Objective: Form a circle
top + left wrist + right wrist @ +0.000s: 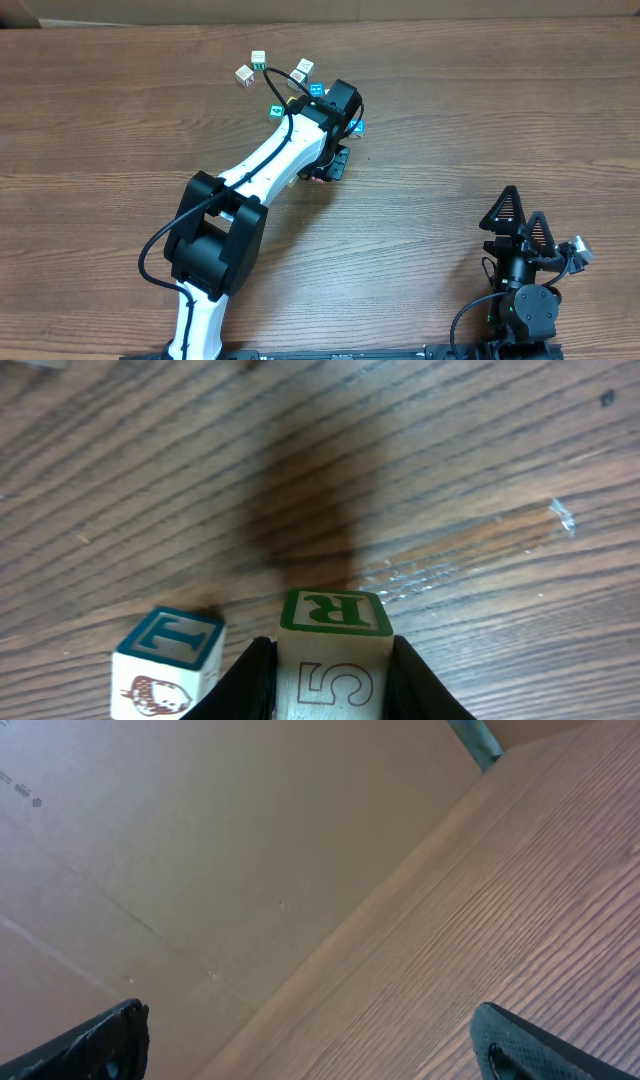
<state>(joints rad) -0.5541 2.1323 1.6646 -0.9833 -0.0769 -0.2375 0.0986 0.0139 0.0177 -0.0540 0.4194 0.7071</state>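
The left end effector (333,685) is clamped on the R cube (334,650), one black finger (250,682) pressed to each side; the cube shows a green R on top and a 5 on its front face. Whether it rests on the counter (450,120) or sits just above it cannot be told. Just beside it, on the left of the wrist view, stands the T cube (168,665), with a teal T on top and an acorn picture on its side, a narrow gap between the two. From overhead, the left arm reaches to the far middle of the counter, where the circle (297,77) is only a loose cluster of white and cyan cubes partly hidden by the wrist, with no ring to it. The right end effector (525,213) sits at the near right corner, well apart, jaws spread wide and holding nothing, facing a cardboard wall (200,870).
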